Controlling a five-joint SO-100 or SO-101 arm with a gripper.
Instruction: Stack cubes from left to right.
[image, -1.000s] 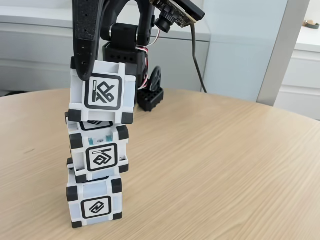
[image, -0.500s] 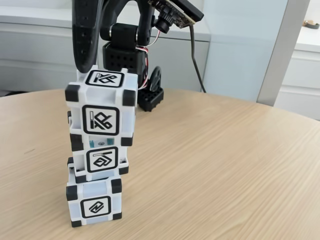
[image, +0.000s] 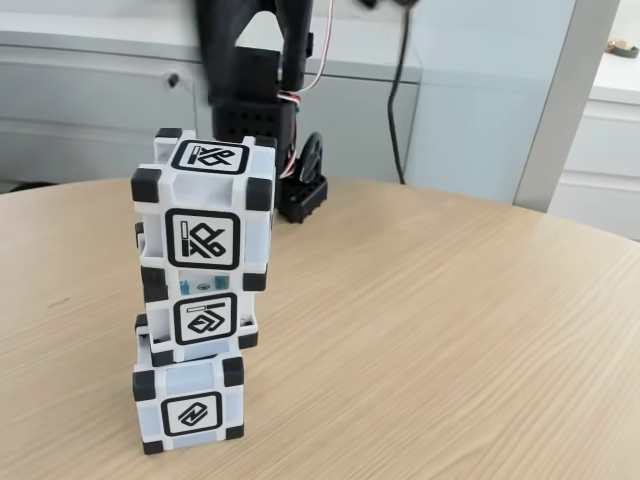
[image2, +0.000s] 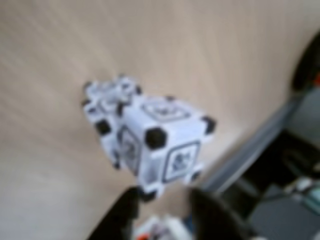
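Note:
Three white cubes with black corners stand in one stack at the left of the fixed view: the bottom cube (image: 189, 405), the middle cube (image: 200, 320) and the top cube (image: 203, 225). The top one sits off-centre, overhanging toward the camera. The arm (image: 245, 50) is raised behind the stack, blurred, touching no cube. The blurred wrist view looks down on the top cube (image2: 160, 145), with the lower cubes (image2: 107, 97) peeking out beyond it. My gripper (image2: 165, 197) is open, its dark fingers (image2: 120, 217) apart below the stack with nothing between them.
The arm's black base (image: 250, 125) and a black block (image: 302, 195) stand on the round wooden table (image: 450, 330) behind the stack. A cable (image: 397, 110) hangs behind. White cabinets line the back. Open tabletop lies to the right.
A second ago the gripper held the top cube tilted over the stack. The cube now rests on the stack, and the arm has let go and lifted up and away.

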